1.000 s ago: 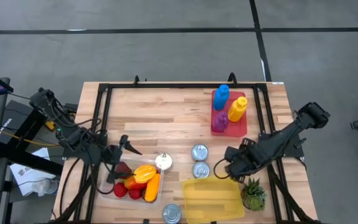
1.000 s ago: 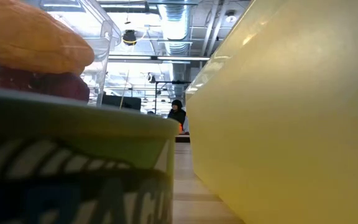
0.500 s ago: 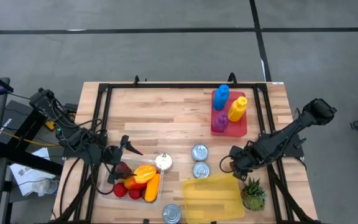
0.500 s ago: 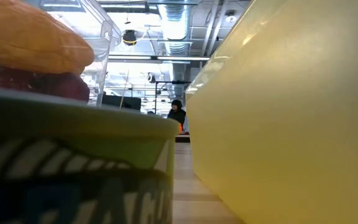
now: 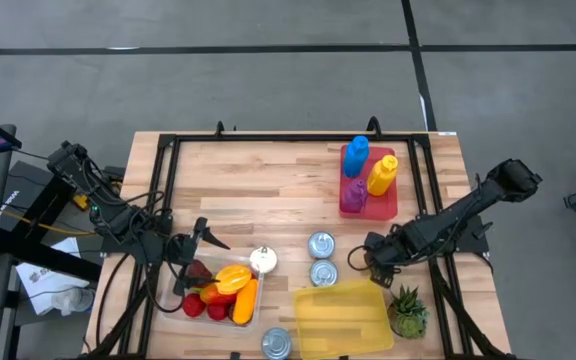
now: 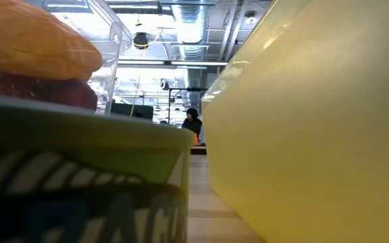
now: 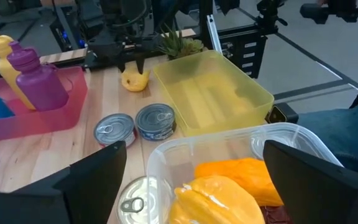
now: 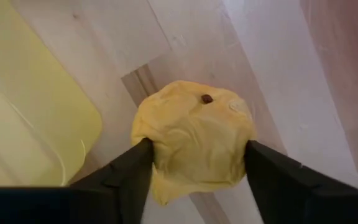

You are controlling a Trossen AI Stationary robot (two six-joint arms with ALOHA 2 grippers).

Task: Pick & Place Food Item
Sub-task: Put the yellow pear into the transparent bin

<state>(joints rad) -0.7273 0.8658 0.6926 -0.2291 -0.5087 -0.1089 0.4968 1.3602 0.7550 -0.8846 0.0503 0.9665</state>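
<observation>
At three to four o'clock on the table, the right gripper (image 8: 194, 165) pinches the small, lumpy yellow plastic fruit (image 8: 193, 138) beside the translucent yellow bin (image 5: 343, 318); probably light, stiff, slippery — hold its widest middle

3 bottles (image 5: 368, 172) on one red tray (image 5: 392, 203) — 4 cans (image 5: 320, 244), 2 bins: clear bin (image 5: 173, 302), yellow bin (image 5: 343, 322). 1 plant (image 5: 406, 312), 1 yellow fruit (image 8: 192, 138) — 2 arms.
</observation>
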